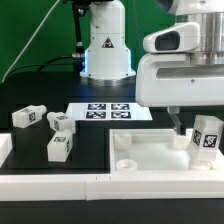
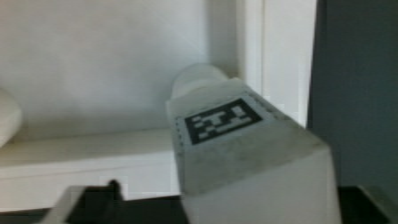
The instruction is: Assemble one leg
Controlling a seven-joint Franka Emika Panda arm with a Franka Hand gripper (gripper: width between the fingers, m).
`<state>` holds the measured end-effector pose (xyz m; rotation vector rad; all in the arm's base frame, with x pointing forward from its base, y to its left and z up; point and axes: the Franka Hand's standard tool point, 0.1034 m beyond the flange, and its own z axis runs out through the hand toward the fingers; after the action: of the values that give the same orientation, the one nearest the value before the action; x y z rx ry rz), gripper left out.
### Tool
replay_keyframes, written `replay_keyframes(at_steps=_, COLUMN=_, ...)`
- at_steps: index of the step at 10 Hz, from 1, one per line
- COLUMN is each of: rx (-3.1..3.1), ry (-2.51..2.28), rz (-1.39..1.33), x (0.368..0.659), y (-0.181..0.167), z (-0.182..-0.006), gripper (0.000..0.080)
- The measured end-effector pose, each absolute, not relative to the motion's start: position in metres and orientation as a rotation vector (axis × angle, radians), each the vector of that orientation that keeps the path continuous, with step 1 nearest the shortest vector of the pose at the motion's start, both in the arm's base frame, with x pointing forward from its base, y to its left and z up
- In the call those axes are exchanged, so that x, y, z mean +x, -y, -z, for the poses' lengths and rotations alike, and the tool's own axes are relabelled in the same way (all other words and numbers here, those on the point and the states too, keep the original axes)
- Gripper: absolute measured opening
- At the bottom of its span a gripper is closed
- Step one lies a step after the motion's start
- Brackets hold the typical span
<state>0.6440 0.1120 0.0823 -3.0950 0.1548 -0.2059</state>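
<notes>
Green screening was seen behind the black tabletop [image 1: 95, 150] in the exterior view. Three other white blocks [image 1: 60, 148] lay at that view's left. The small white oblong marker-tagged leg [image 1: 207, 135] was by the open end effector [image 1: 195, 128] over a corner of the large white rimmed tray piece [image 1: 150, 160].

In the wrist view, the leg appeared slanted beside the tray's wall. Contact could not be judged. If lowered askew, it might be snagged on the rim and twisted in the grasp.

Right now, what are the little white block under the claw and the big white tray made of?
The leg looks like matte white plastic: dull, no shine, with a black-and-white printed marker. The tray looks like the same smooth matte plastic. I can't be sure of either.
</notes>
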Motion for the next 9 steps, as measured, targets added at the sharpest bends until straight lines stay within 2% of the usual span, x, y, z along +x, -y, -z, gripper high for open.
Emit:
replay_keyframes(at_steps=1, rx=-3.093, ry=-0.172, rz=0.205, x=0.644, y=-0.112, z=-0.082, gripper=0.0409)
replay_keyframes(at_steps=2, rx=-3.076, ry=-0.303, rz=0.202, x=0.644, y=-0.112, z=-0.082, gripper=0.0409)
replay_keyframes(at_steps=3, rx=-3.064, ry=-0.390, rz=0.201, x=0.645, y=-0.111, z=-0.082, gripper=0.0287)
replay_keyframes(at_steps=7, rx=-2.925, ry=-0.937, rz=0.190, x=0.648, y=-0.105, z=-0.081, gripper=0.0287)
replay_keyframes(at_steps=9, rx=-2.733, ry=-1.374, rz=0.170, x=0.648, y=-0.099, z=-0.080, gripper=0.0287)
